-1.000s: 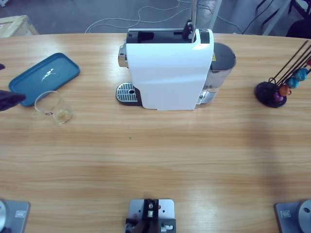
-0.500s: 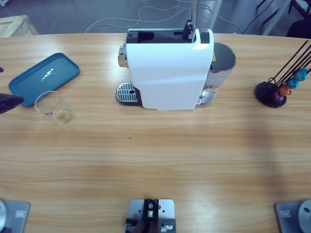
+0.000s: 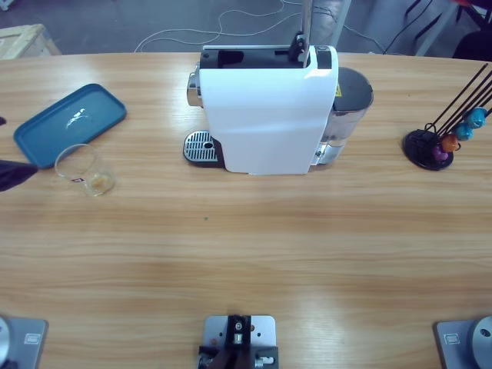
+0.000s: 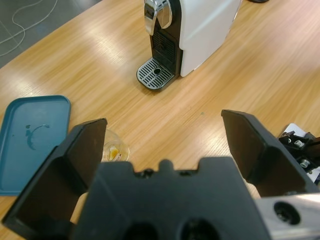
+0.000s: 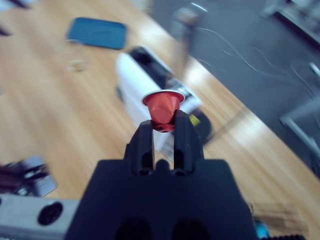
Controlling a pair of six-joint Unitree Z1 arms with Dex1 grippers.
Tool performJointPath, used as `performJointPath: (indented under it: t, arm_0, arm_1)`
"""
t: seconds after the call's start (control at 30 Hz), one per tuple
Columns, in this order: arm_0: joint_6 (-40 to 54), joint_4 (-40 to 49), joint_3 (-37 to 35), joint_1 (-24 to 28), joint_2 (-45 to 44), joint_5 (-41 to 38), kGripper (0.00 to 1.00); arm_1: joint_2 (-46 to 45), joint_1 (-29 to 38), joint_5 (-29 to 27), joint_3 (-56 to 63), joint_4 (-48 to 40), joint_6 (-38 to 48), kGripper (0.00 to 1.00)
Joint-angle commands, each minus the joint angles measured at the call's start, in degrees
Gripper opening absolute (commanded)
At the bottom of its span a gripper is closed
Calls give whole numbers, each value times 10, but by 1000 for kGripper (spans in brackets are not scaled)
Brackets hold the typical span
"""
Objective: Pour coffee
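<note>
The left gripper (image 4: pixel 162 150) has its two flat black jaws spread wide apart, and nothing is between them. Just past its left jaw stands a round clear glass (image 4: pixel 114 150) on the smooth wooden table (image 4: pixel 260 65). A little bit of coffee (image 4: pixel 114 151) sits at the bottom of the glass, brownish yellow and very shallow. Beside the glass, further left of the gripper, lies a flat blue plastic tray (image 4: pixel 30 135) with rounded corners. Ahead of the gripper, well apart from it, stands a boxy white coffee machine (image 4: pixel 200 30) with a shiny silver spout and a round metal grate full of small holes. In the high view, only a dark tip of the left gripper (image 3: pixel 14 173) shows at the picture's edge, near the glass (image 3: pixel 83 169). The right gripper (image 5: pixel 163 131) is squeezed tight on a small red capsule (image 5: pixel 163 107), shaped like a little cone with a shiny flat rim on top. Far beyond it, the white machine looks blurry. At the far end of the table stands a black wire rack (image 3: pixel 442 134) holding little coloured capsules.
</note>
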Motion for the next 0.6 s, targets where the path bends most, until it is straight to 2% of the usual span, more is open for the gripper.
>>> performJointPath:
  t: [0.03, 0.2, 0.3, 0.43, 0.6]
  arm_0:
    - [7, -3, 15, -5, -21, 2, 991]
    - [11, 2, 19, -5, -30, 0, 991]
    - [10, 4, 23, -5, -29, -2, 991]
    - [11, 4, 22, -5, -28, -3, 991]
    - [8, 4, 28, -5, -32, -5, 991]
  arm_1:
    - [232, 73, 31, -152, 49, -86, 0]
    - [314, 81, 39, -226, 66, -134, 0]
    - [350, 81, 23, -248, 66, -152, 0]
    - [368, 67, -7, -248, 55, -174, 0]
    - [388, 37, -2, -250, 28, -174, 0]
